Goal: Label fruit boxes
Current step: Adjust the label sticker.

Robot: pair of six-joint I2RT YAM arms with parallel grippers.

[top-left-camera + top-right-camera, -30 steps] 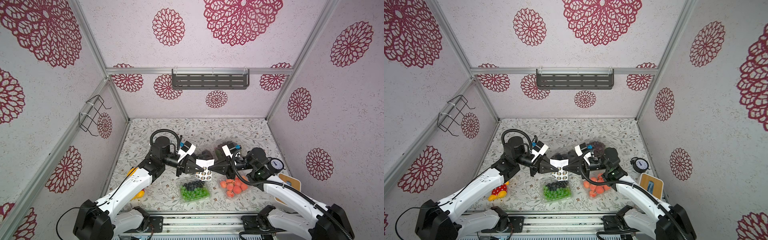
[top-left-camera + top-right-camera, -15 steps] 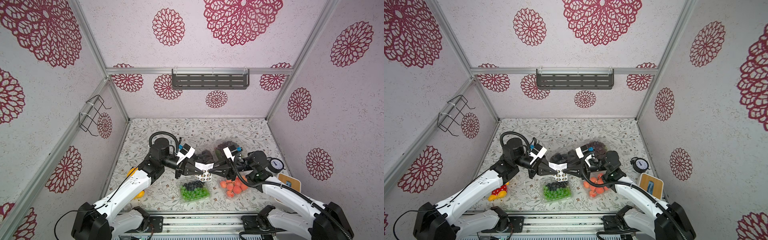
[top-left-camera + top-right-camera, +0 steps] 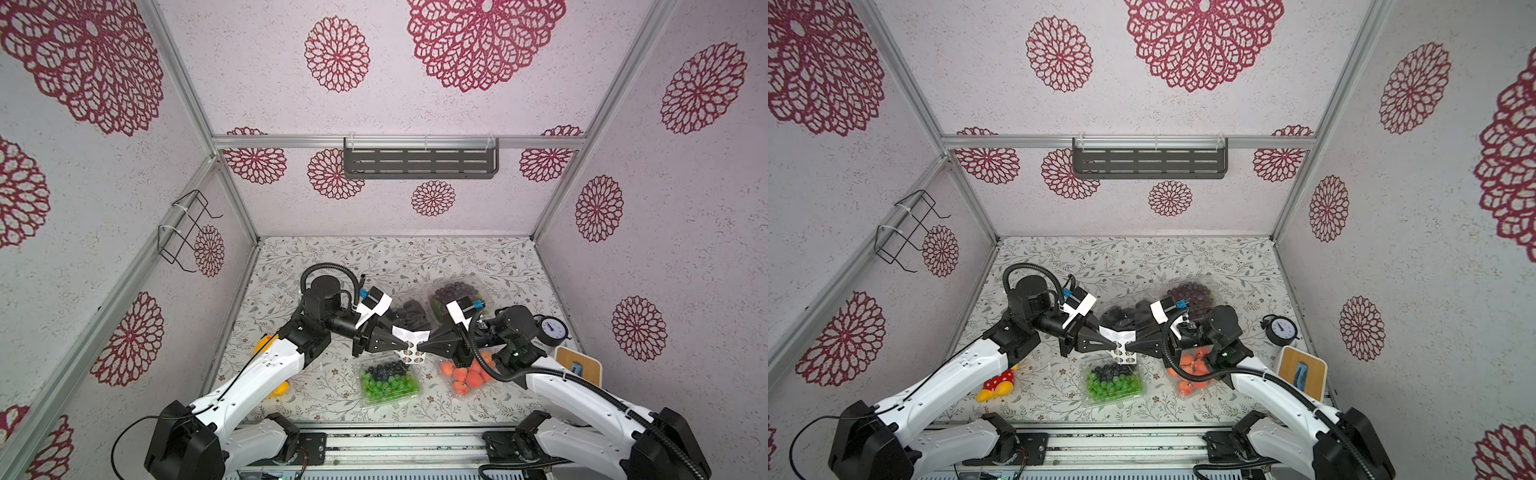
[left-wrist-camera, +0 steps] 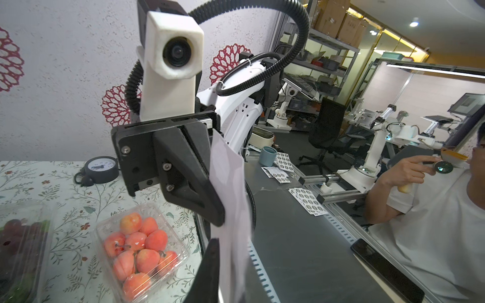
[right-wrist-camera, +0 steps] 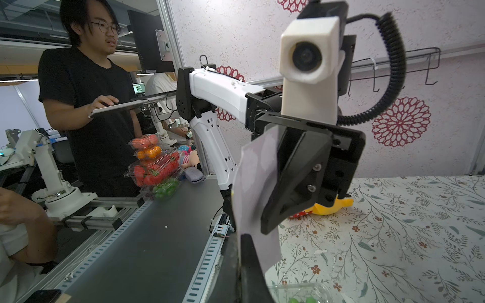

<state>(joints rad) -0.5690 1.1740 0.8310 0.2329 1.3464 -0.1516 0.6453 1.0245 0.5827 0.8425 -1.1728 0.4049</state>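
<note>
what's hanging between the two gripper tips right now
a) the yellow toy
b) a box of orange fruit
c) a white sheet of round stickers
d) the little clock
C: in a top view the sticker sheet hangs just where the tips of the left gripper and the right gripper meet, above the table.

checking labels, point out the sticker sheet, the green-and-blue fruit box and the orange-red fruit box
sticker sheet [image 3: 411, 336]: in a top view, blank upper part
green-and-blue fruit box [image 3: 388, 382]: in a top view, middle of lid
orange-red fruit box [image 4: 136, 249]: left wrist view, middle of lid
</note>
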